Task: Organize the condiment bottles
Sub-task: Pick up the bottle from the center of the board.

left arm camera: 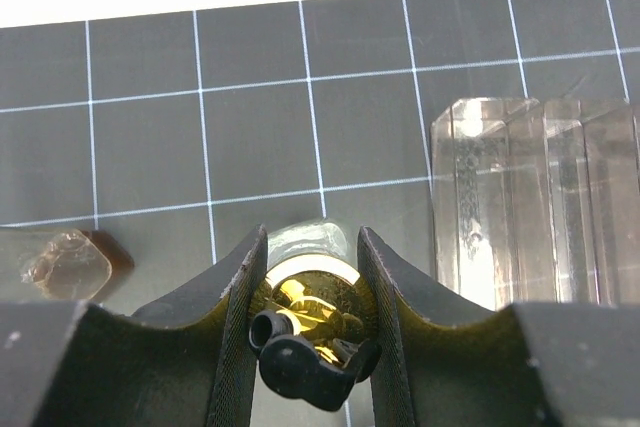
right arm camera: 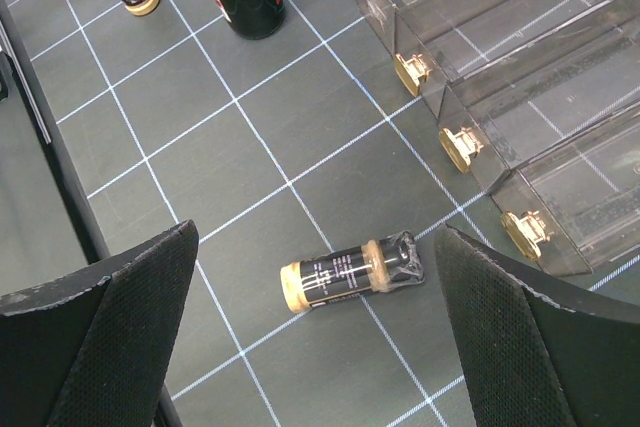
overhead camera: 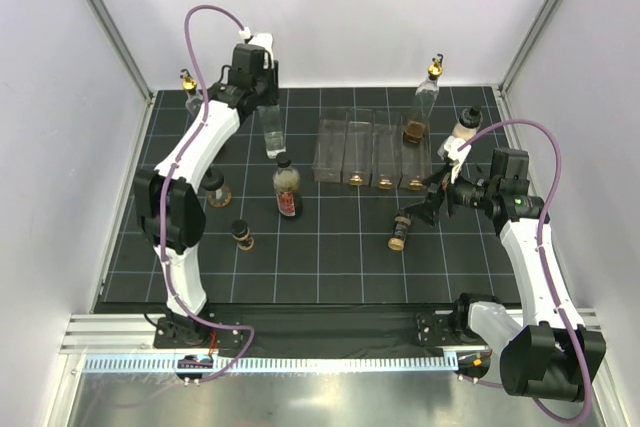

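Left end effector [left arm camera: 310, 247] clamped on gold-spout bottle [left arm camera: 318, 292] | right end effector [right arm camera: 315, 235] wide apart

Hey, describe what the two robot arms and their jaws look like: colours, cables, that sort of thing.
The left arm and the right arm both have white link shells with black joints and black bases. A mauve cable runs along each one. The jaws are matte black, broad and curved, with finely textured inner faces. No markings are readable.

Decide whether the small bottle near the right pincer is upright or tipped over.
Tipped: the bottle lies lengthwise on the mat, its side label facing up.
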{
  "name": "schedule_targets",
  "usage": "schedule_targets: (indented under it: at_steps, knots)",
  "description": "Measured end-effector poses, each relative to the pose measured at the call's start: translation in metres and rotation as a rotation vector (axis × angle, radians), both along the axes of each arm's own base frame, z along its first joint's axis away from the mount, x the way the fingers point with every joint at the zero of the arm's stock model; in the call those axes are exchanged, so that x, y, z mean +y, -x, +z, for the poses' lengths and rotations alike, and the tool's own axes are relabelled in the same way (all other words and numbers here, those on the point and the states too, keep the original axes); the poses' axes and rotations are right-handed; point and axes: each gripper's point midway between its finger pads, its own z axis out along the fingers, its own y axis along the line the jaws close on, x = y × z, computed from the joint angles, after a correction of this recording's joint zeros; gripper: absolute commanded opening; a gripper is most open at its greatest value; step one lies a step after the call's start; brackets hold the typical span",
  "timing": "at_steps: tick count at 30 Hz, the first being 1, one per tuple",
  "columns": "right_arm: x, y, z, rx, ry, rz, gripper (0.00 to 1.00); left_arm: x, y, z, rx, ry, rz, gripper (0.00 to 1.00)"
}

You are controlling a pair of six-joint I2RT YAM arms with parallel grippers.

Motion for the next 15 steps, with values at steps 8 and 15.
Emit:
schedule_targets:
  at_steps: [8, 15]
  knots:
    - [0.000, 0.000, 0.000, -0.002, 0.002, 0.001, 1.00, 0.000, 0.012, 0.011, -0.012, -0.014, -0.047, 0.00]
    - [0.000, 0.000, 0.000, -0.002, 0.003, 0.001, 1.00, -0.001, 0.027, 0.052, -0.081, 0.022, -0.079, 0.00]
